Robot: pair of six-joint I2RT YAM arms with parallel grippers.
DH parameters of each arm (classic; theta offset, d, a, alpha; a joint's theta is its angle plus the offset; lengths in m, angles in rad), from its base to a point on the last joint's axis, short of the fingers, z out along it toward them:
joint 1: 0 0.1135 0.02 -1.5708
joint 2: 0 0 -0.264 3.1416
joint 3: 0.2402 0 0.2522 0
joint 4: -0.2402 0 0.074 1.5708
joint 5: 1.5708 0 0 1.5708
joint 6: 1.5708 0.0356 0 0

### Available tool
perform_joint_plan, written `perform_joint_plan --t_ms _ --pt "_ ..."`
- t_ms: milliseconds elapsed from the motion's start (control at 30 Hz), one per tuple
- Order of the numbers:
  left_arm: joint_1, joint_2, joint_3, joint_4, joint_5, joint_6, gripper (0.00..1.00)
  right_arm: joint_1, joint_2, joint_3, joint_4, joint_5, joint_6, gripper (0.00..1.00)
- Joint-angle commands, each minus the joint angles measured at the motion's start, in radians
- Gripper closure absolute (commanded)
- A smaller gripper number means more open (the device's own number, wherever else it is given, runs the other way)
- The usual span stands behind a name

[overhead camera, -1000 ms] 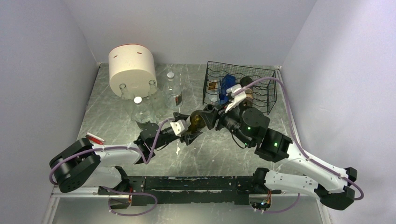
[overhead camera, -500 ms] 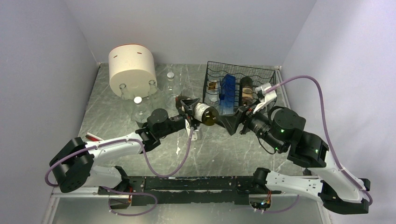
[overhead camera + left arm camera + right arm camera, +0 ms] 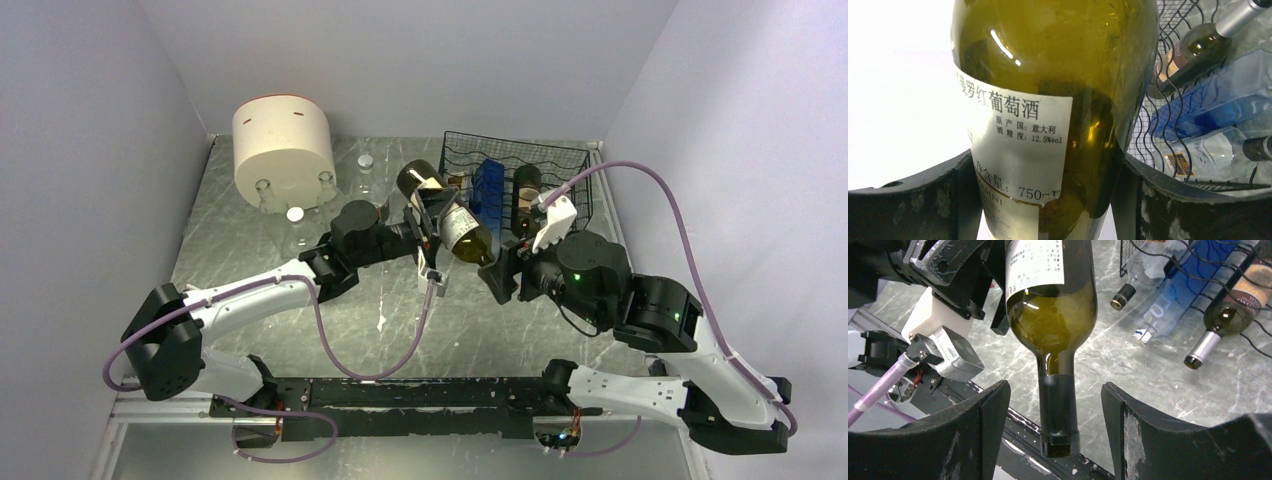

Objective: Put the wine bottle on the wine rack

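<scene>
Nearest the bases, the right gripper stands spread wide, one finger on each side of the neck of the wine bottle and touching neither side of it. The bottle hangs clear of the table, about level, with its capped neck pointing back toward the arms and to the right and its base toward the rack. Just beyond, the left gripper is clamped across the labelled body, and the left wrist view shows a finger pressed to each flank of the glass. The step in hand looks like a two-handed steadying before insertion. To do it well, the right gripper should probably close squarely on the neck below the shoulder and centred, so neither finger knocks the bottle sideways in a grip that carries all the weight (smooth glass held across its width can twist). Further off stands the wine rack, its front just beside the bottle's base, with a blue bottle, a dark bottle and a clear bottle already lying in it. The approach should go base first and level with a free scalloped cradle, clear of those neighbours; which cradle is free I cannot tell for sure. The cream container at the far left is well apart and no concern.
</scene>
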Motion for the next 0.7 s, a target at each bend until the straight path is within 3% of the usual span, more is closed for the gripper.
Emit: perform_joint_plan --t_ms 0,667 --pt "0.001 -0.026 0.085 -0.044 0.082 0.169 0.93 0.003 -0.002 -0.021 -0.023 0.028 0.031 0.3" --pt "0.001 -0.014 0.166 -0.158 0.042 0.136 0.93 0.004 0.165 -0.153 0.109 0.006 0.085 0.48"
